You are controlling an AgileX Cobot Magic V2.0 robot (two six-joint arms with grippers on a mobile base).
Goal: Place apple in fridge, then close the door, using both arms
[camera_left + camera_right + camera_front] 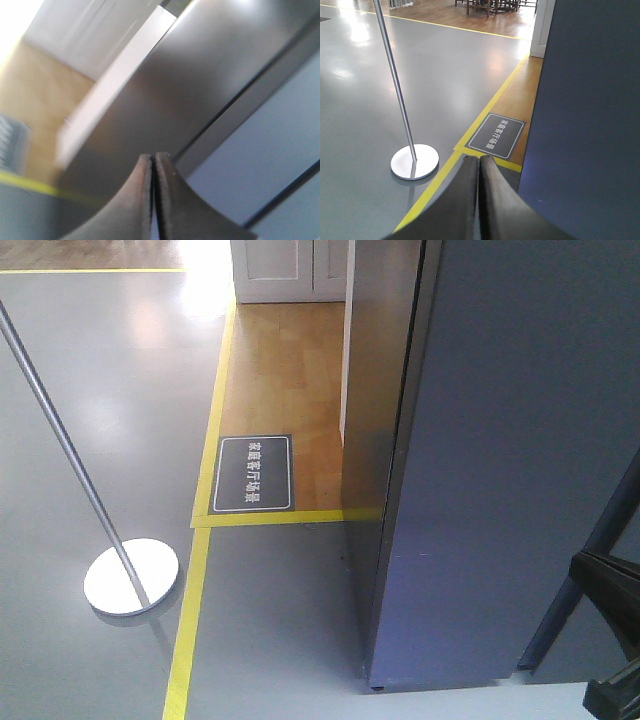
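Observation:
The fridge [378, 430] stands at the right, its dark grey side turned toward the wooden floor. Its door [520, 460] lies flat against the body, and only a thin dark seam shows between them. The apple is out of view in every frame. My left gripper [154, 158] is shut with nothing between its fingers, close to the fridge side [165, 100] and the door face [265, 150]. My right gripper [479, 160] is shut and empty too, low above the floor in front of the door [585, 125]. A black arm part [610, 620] shows at the lower right.
A metal stanchion pole [70, 455] with a round base [131, 577] stands on the grey floor to the left. Yellow tape [190, 620] borders a wooden floor patch with a dark floor sign [254, 473]. White cabinet doors [290, 270] are at the back.

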